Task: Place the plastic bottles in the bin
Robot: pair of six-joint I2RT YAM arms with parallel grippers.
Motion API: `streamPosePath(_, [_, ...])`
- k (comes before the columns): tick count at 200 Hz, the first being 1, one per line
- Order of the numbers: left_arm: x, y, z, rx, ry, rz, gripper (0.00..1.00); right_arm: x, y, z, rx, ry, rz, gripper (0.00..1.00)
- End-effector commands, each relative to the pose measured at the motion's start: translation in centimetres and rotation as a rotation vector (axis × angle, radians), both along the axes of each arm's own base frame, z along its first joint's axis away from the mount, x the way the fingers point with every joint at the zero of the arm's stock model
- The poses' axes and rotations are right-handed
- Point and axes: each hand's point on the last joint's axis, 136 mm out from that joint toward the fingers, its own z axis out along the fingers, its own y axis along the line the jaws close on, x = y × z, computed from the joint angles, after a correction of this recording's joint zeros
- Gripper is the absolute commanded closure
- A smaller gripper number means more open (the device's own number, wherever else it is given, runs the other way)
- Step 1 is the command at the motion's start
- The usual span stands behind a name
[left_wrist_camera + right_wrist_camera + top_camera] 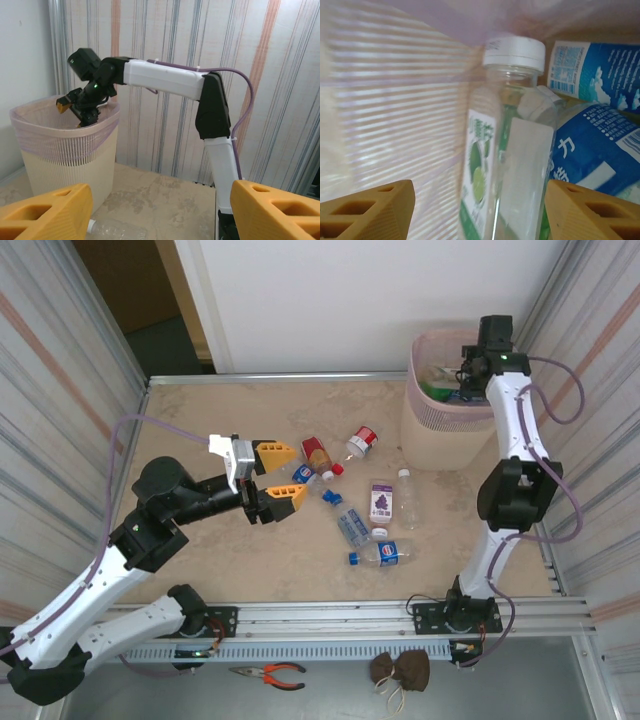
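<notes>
Right wrist view: we see a white-capped clear bottle [512,165] inside the bin [380,100], sitting between the right gripper's [480,202] widely spread fingers [370,210].

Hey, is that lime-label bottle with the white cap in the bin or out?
In. The lime-label bottle sits by the bin's mesh wall, beside blue-labelled bottles.

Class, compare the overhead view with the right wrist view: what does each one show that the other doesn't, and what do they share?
Overhead: several bottles lying on the table, the open left pincer beside them, and pliers at the near edge.
Right wrist: inside the bin, a white-capped bottle with a green label stands between the fingers of the open right pincer, with blue-labelled bottles beside it.
Shared: the bin and the right pincer at its mouth.
</notes>
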Motion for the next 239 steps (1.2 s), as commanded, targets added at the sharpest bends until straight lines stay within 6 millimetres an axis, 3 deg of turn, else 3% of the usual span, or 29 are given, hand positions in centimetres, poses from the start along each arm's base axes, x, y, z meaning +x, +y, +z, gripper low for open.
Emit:
streamPosePath(1, [0.2, 0.3, 1.0, -0.034, -0.024, 0.019, 0.27, -2.8, -1.6, 4.7, -0.08, -0.063, -0.021, 0.32])
streamPosePath(33, [0.6, 0.2, 0.7, -0.028, -0.012, 0.032, 0.27, -4.0, -1.0, 7.0, -0.129, -0.112, 0.053, 0.33])
streamPosePath(70, [1.2, -0.2, 0.2, -0.017, 0.013, 0.041, 0.27, -4.8, 1.4, 10.3, -0.279, -0.225, 0.262, 0.36])
streamPosePath(73, [1.3, -0.2, 0.2, -0.016, 0.015, 0.044, 0.27, -4.9, 1.6, 9.6, -0.297, -0.216, 0.284, 0.36])
streamPosePath(127, [3.5, -0.6, -1.3, 0.018, 0.082, 0.114, 0.27, -9.6, 4.8, 11.5, -0.629, -0.207, 0.539, 0.37])
streamPosePath(185, [6.5, -0.1, -3.5, 0.031, 0.192, 0.206, 0.27, -15.8, 10.2, 10.9, -0.925, -0.119, 0.837, 0.37])
streamPosePath(212, [8.1, 0.7, -4.9, 0.047, 0.232, 0.28, 0.27, -18.3, 13.3, 9.5, -1.018, -0.065, 0.955, 0.38])
streamPosePath(239, [9.7, 2.2, -6.9, 0.058, 0.298, 0.36, 0.27, -20.4, 16.8, 7.0, -1.074, -0.007, 1.099, 0.39])
